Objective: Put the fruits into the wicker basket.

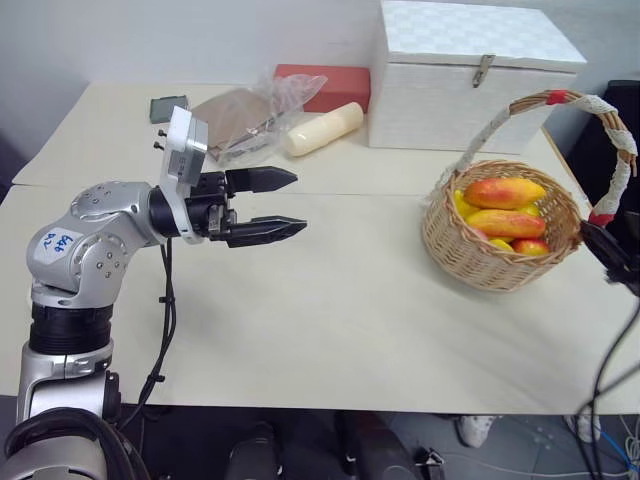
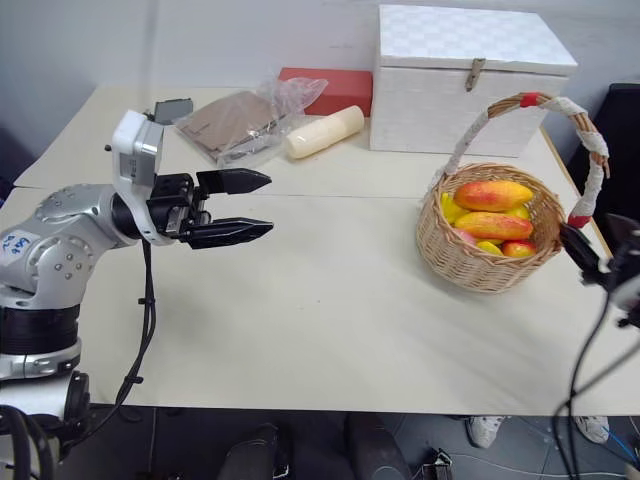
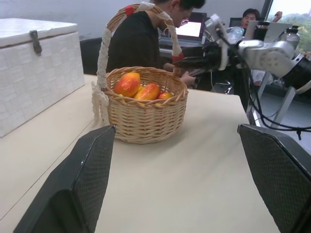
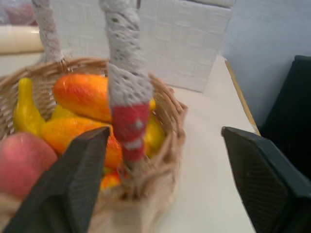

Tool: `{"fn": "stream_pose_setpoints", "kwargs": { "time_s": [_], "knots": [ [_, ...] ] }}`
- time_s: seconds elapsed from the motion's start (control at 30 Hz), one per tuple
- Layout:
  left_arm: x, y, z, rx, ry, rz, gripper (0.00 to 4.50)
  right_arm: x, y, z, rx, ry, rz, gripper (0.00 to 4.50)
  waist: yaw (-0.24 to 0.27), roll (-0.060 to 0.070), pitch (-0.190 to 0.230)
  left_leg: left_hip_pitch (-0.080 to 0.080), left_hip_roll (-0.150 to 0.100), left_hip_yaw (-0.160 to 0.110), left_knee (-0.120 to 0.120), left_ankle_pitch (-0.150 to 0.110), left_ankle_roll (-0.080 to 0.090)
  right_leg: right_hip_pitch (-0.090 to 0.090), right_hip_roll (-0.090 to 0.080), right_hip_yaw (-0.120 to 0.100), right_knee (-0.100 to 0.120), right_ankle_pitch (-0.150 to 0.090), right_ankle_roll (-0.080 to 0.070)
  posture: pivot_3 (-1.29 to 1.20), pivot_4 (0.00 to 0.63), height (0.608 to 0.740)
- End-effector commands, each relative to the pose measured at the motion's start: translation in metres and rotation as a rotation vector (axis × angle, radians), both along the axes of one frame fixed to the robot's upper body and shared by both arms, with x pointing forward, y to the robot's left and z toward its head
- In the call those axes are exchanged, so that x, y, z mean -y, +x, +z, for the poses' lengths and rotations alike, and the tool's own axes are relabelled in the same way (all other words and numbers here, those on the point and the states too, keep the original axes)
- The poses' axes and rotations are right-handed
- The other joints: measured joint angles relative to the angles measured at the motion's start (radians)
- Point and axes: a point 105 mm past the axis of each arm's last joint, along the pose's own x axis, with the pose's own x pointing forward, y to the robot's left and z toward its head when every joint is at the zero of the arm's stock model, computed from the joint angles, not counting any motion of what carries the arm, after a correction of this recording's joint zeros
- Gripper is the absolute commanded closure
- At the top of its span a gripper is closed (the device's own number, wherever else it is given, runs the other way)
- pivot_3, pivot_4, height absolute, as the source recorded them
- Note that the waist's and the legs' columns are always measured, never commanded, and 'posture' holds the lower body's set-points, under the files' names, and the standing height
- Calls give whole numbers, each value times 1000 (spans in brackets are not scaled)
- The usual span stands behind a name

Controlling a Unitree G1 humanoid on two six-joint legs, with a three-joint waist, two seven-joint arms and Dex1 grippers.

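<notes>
The wicker basket point(image 1: 478, 262) stands at the table's right, its lace-wrapped handle point(image 1: 607, 112) arching over it. Inside lie the fruits: a long yellow-red mango point(image 1: 505, 191), a second mango point(image 1: 505, 223) under it and a pink-red peach point(image 4: 23, 160). My right gripper point(image 4: 165, 133) is open just off the basket's right side, the handle's foot between its fingers, not yet gripped. It also pokes in at the edge of the right eye view point(image 2: 583, 252). My left gripper point(image 1: 298, 203) hovers open and empty over the table's left half, pointing toward the basket.
A white lidded box point(image 1: 470, 75) stands behind the basket. At the back lie a cream roll point(image 1: 322, 130), a red box point(image 1: 325, 85) and a plastic bag point(image 1: 250, 112) over a brown item. People sit beyond the table's right end point(image 3: 141, 41).
</notes>
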Motion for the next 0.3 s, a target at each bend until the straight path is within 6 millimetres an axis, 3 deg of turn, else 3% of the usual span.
{"fn": "stream_pose_setpoints", "kwargs": {
  "time_s": [0.03,0.17,0.3],
  "knots": [
    [-4,0,9,58,13,-9,286,11,-39,28,-26,10,105,13,-1,0,0,5,0,-1,-1,-1,0,7,0,-1,-4,0,0,0,150,740],
    [-5,2,11,81,22,-11,286,10,-70,41,-110,67,264,13,-12,-1,1,18,3,-3,-5,-7,7,26,3,-2,-21,1,2,0,150,740],
    [0,-4,15,103,29,-48,286,2,-77,60,-129,71,356,13,-16,-2,1,24,4,-3,-3,-13,10,34,6,2,-26,2,5,0,150,740]
  ]
}}
